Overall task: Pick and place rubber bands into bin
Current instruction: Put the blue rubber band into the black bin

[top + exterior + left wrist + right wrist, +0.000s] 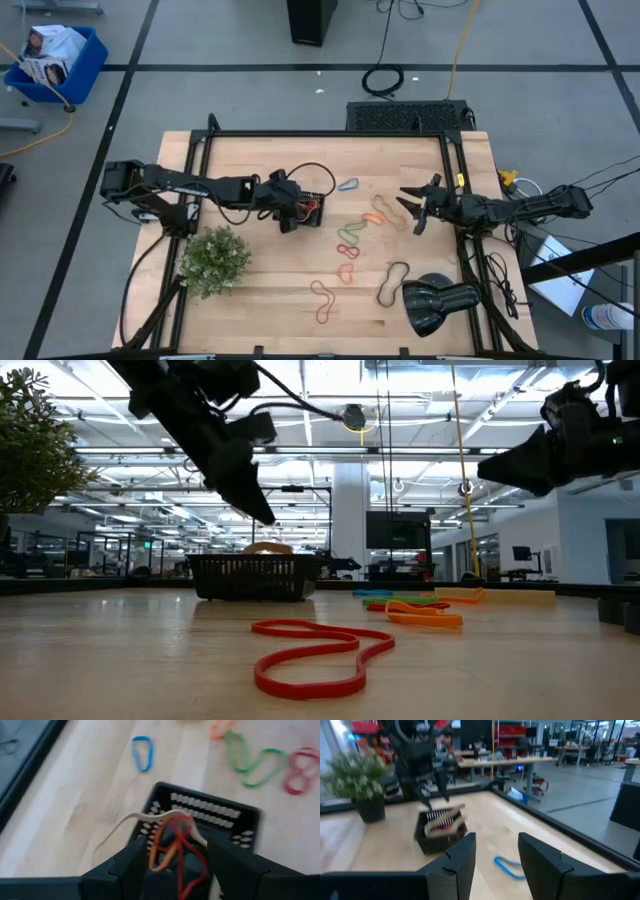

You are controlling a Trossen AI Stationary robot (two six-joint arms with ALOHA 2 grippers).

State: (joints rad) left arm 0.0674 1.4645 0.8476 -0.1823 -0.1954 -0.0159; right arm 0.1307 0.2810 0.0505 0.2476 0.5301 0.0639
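Nearest the front edge of the table (260, 320), in the high view: a red rubber band (322, 300), pinched into a figure-eight, long axis running front to back; seen from the low view as a flat red loop (318, 655) stretched left to right. Beside it toward the right arm, a black band (392, 283), long axis slanting front to back, close to a black lamp head (432, 304). At the left front, a green plant (213, 260).

Farther in, mid-table: a small orange band (347, 272), then a green band and a dark red one next to each other, then an orange band (375, 217) and a tan band (386, 209) lying just beside each other, both slanting toward the right gripper. Beyond these, a blue band (347, 185), long axis roughly left to right, alone near the rear.

Left gripper (288, 205) hovering over the bin (310, 208), fingers spread apart, nothing clamped between them. In the left wrist view, red, orange and tan bands (175, 845) draped in the bin (235, 815), the tan one hanging out over its rim. Bin's long axis roughly left to right in the low view (250, 576).

Right gripper (413, 207) held above the table near the tan band, fingers apart and empty, pointing toward the bin.
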